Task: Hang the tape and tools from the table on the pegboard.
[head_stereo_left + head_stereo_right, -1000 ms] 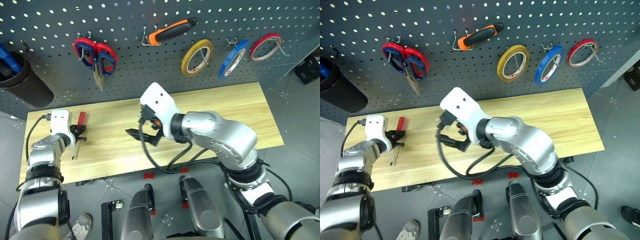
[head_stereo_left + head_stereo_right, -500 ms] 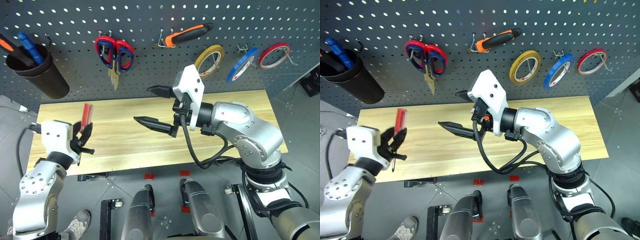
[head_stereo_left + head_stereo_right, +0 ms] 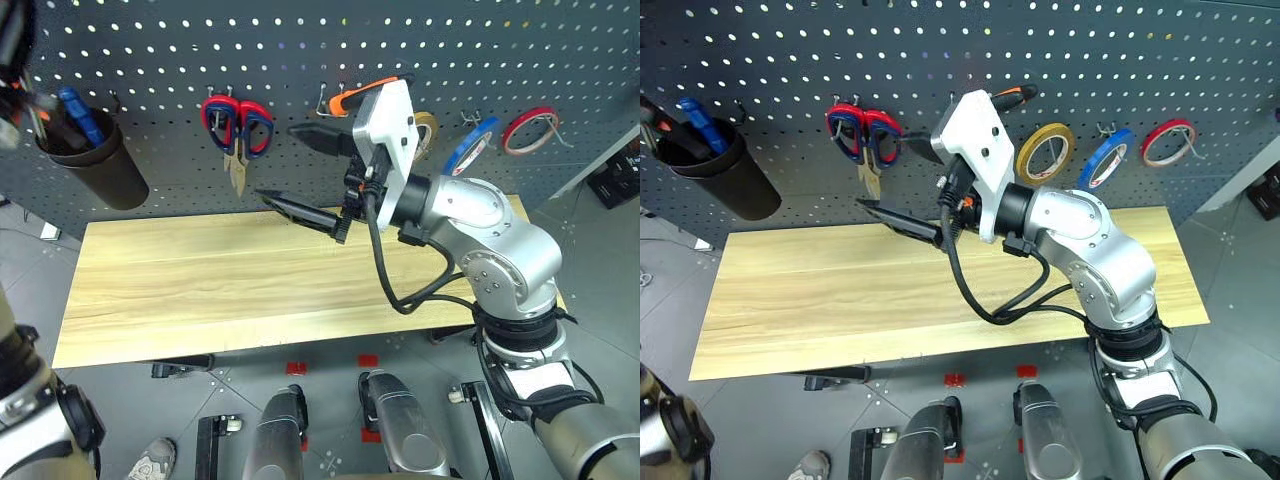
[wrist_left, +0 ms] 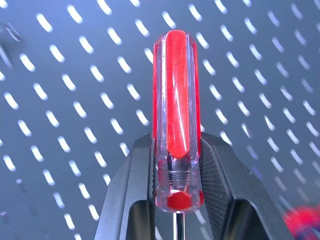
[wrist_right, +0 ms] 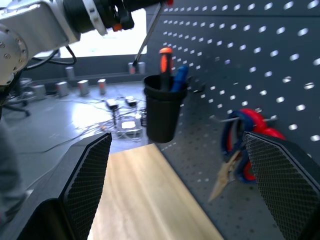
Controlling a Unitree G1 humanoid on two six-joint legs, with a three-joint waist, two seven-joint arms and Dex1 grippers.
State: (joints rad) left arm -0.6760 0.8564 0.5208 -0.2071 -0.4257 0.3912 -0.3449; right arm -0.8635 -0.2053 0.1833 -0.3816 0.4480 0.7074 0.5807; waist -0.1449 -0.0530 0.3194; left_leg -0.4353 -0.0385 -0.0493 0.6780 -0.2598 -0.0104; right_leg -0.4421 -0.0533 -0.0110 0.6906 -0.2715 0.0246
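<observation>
On the pegboard (image 3: 150,40): three tape rolls, one scissors (image 3: 237,124), one cup (image 3: 95,165). Left gripper (image 4: 177,195) clamps one screwdriver (image 4: 176,112); right gripper (image 3: 300,172) gapes wide, empty.

Head cameras look down over the worktop (image 3: 200,290) and pegboard (image 3: 200,40); the wrist cameras sit close, seemingly facing that pegboard.

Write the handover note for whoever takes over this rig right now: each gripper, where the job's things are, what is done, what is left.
Left gripper: shut on the red-handled screwdriver, held in front of the pegboard.
Right gripper: fingers open, holding nothing, raised over the table near the board.
Done: blue tape and orange-and-black tool hang on hooks.
Left: put the screwdriver away on the board. Red-and-blue-handled scissors: on a pegboard hook.
</observation>
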